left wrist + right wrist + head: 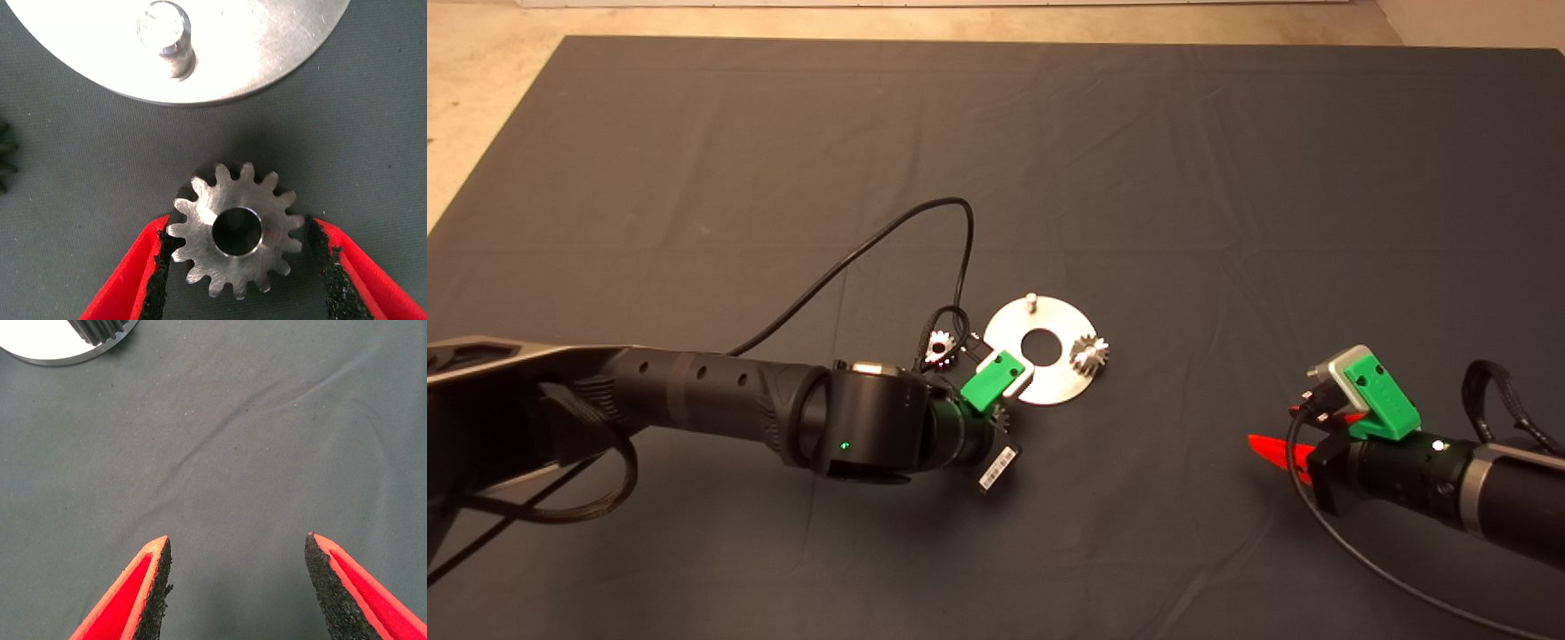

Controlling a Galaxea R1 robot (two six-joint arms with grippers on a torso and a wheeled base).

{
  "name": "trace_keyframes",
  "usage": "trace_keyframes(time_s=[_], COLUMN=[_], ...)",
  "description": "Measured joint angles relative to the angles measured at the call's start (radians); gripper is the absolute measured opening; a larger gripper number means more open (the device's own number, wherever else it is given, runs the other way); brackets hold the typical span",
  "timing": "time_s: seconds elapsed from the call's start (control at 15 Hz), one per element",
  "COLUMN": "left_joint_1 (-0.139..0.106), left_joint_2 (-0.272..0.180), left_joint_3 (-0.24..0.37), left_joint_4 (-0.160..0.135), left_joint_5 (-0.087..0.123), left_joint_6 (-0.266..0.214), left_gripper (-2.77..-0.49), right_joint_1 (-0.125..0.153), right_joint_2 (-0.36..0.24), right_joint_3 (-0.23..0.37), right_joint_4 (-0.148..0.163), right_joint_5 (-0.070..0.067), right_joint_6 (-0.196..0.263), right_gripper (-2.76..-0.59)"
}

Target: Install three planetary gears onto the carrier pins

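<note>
The silver carrier plate (1060, 384) lies mid-mat. Its far pin (1031, 300) is bare. One planetary gear (1089, 354) sits on the right-hand pin. A second gear (940, 347) lies on the mat left of the plate. My left gripper (1001, 411) hangs over the plate's near-left edge. In the left wrist view it (235, 250) is open around a third gear (233, 230), which lies flat on the mat just off the plate (267, 47) and a bare pin (165, 33). My right gripper (1267, 449) is open and empty (237, 543) at the right.
A black cable (871, 244) loops from the left wrist over the mat behind the plate. The plate's edge (47, 350) and the mounted gear's teeth (100, 328) show in the right wrist view. Bare floor lies beyond the mat's far-left corner.
</note>
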Motion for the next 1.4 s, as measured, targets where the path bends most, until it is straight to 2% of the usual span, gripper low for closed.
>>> trace_keyframes(time_s=[0.27,0.33,0.53,0.6,1.0,1.2,1.4], left_joint_1=[0.000,0.000,-0.002,-0.002,-0.006,-0.009,-0.011], left_joint_2=[0.000,0.000,0.000,0.000,0.000,0.000,0.000], left_joint_3=[0.000,-0.002,-0.004,-0.006,-0.008,-0.017,-0.017], left_joint_4=[0.000,0.000,0.000,0.000,-0.001,-0.001,-0.001], left_joint_5=[0.000,0.001,0.000,0.000,0.000,-0.024,-0.026], left_joint_6=[0.000,0.001,0.002,0.002,0.002,0.002,0.002], left_gripper=[-1.89,-2.00,-2.03,-2.13,-2.22,-2.25,-2.31], right_joint_1=[0.000,0.000,0.000,0.000,0.000,0.000,0.000], right_joint_2=[0.000,0.000,0.000,0.000,0.000,0.000,0.000], right_joint_3=[0.000,0.000,0.000,0.000,0.000,0.000,0.000], right_joint_4=[0.000,0.000,0.000,0.000,0.000,0.000,0.000], right_joint_5=[0.000,0.000,0.000,0.000,0.000,0.000,0.001], right_joint_6=[0.000,0.000,0.000,0.000,0.000,0.000,0.000], right_gripper=[-1.88,-1.88,-1.88,-1.88,-1.88,-1.88,-1.88])
